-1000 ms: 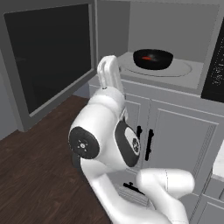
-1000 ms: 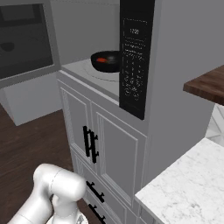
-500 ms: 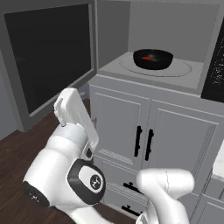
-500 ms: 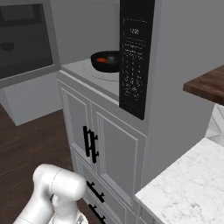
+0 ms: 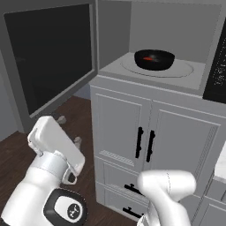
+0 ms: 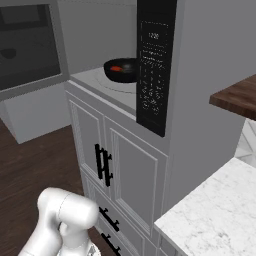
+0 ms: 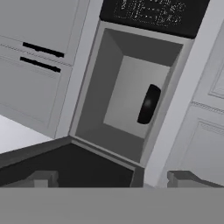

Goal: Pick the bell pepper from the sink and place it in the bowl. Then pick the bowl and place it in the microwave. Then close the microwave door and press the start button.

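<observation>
Left base view: bowl (image 5: 154, 59) on microwave (image 5: 176, 26) turntable, dark wood floor (image 5: 13, 154); end effector (image 7: 112, 178) spread wide, empty.

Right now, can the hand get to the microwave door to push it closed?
Probably yes. The microwave door hangs wide open at the left, and the hand, open and empty, faces it with nothing between them. The bowl already sits inside.

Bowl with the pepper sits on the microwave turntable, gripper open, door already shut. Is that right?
Not quite: the door is open, swung out to the left in the left base view. The bowl with the pepper does sit on the turntable, and the gripper is open.
</observation>
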### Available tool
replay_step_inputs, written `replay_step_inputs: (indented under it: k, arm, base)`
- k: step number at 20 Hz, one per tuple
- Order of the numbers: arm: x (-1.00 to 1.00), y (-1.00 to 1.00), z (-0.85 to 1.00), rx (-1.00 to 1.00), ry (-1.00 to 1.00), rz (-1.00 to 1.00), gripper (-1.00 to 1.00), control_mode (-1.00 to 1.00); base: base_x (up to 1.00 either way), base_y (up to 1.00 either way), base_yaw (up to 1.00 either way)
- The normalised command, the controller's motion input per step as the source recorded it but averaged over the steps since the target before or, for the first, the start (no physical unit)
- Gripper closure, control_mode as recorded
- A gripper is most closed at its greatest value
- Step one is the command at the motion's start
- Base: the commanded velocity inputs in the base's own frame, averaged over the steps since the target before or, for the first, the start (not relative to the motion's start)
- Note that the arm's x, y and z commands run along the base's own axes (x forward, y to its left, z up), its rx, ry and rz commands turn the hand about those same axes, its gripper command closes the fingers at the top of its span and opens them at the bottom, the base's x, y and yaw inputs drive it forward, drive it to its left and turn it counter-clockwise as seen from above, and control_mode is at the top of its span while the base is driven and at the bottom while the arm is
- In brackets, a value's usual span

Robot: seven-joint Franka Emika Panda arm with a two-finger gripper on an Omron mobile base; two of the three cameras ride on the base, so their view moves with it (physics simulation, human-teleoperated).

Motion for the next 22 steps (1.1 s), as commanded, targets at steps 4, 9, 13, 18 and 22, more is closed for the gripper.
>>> replay_step_inputs:
  k: [4, 9, 13, 18, 22]
  arm:
    - [-0.01, 0.58, -0.50, 0.00, -0.05, 0.00, -1.00, -1.00]
    - [0.00, 0.47, -0.52, 0.00, -0.04, 0.00, -1.00, -1.00]
    - [0.24, 0.29, -0.33, 0.00, 0.00, 0.00, -1.00, -1.00]
    - [0.74, 0.28, -0.34, 0.00, 0.02, 0.00, -1.00, -1.00]
    - [0.97, 0.26, -0.38, -0.01, -0.03, 0.00, -1.00, -1.00]
  base:
    - [0.00, 0.00, 0.00]
    - [0.00, 0.00, 0.00]
    - [0.00, 0.00, 0.00]
    - [0.00, 0.00, 0.00]
    - [0.00, 0.00, 0.00]
